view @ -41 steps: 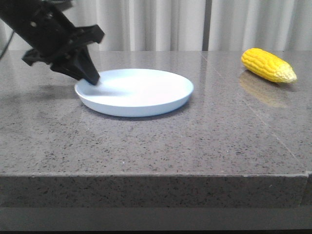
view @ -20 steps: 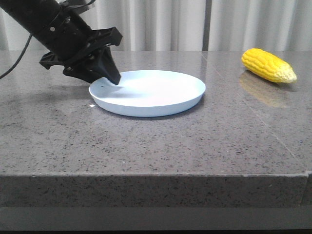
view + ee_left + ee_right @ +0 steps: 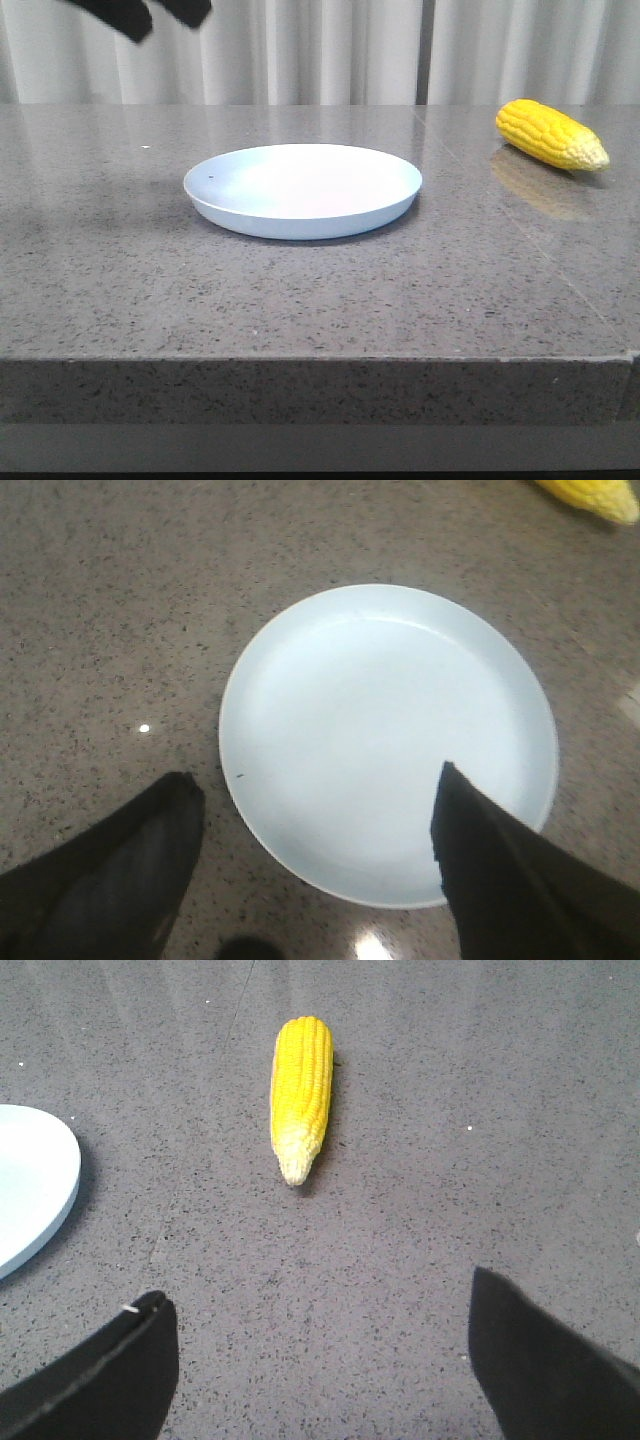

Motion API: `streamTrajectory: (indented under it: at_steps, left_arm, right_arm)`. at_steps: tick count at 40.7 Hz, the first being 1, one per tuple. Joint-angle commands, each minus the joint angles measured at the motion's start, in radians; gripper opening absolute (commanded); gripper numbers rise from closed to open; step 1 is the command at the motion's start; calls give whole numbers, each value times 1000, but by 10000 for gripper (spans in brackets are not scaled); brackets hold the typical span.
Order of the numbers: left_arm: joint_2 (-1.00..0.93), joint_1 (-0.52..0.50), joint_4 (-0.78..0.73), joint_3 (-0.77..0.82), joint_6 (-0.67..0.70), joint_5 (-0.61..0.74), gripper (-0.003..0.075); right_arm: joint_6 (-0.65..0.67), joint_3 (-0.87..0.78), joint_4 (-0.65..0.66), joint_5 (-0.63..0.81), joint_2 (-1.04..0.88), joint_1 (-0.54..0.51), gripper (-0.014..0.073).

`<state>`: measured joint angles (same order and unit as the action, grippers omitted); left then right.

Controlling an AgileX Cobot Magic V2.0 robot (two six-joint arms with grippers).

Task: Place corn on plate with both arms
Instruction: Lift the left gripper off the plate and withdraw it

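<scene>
The pale blue-white plate (image 3: 302, 188) lies empty on the grey stone table, left of centre. The yellow corn (image 3: 551, 134) lies on the table at the far right, well apart from the plate. My left gripper (image 3: 160, 14) is raised high at the top left edge of the front view. In the left wrist view it (image 3: 315, 780) hangs open and empty above the plate (image 3: 380, 720). My right gripper (image 3: 320, 1295) is open and empty above the table, with the corn (image 3: 301, 1090) ahead of it and the plate's edge (image 3: 40, 1195) to one side.
The table's front edge (image 3: 320, 358) runs across the lower part of the front view. Pale curtains (image 3: 330, 50) hang behind the table. A seam in the stone (image 3: 470, 160) runs between the plate and the corn.
My left gripper let go of the plate's left rim and rose up and away to the top left. The plate was slid right earlier and now lies still.
</scene>
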<state>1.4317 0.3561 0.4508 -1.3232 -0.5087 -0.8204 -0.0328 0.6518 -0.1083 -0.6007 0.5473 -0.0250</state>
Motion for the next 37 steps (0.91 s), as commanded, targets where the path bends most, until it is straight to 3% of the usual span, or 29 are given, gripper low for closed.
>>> streamTrajectory:
  at_steps: [1,9,15,26,37]
  left_arm:
    - [-130,47,-72,-8,61,-5,482]
    - [-332,101,-324,124,304,15,482]
    - [-488,98,-337,276,369,94,482]
    - [-691,98,-337,449,381,132,482]
    - [-711,98,-337,456,381,133,482]
  right_arm:
    - [-2,33,3,65,12,-5,616]
    - [-2,33,3,65,12,-5,616]
    - [-2,33,3,65,12,-5,616]
    - [-2,33,3,65,12,-5,616]
    - [-2,33,3,69,12,-5,616]
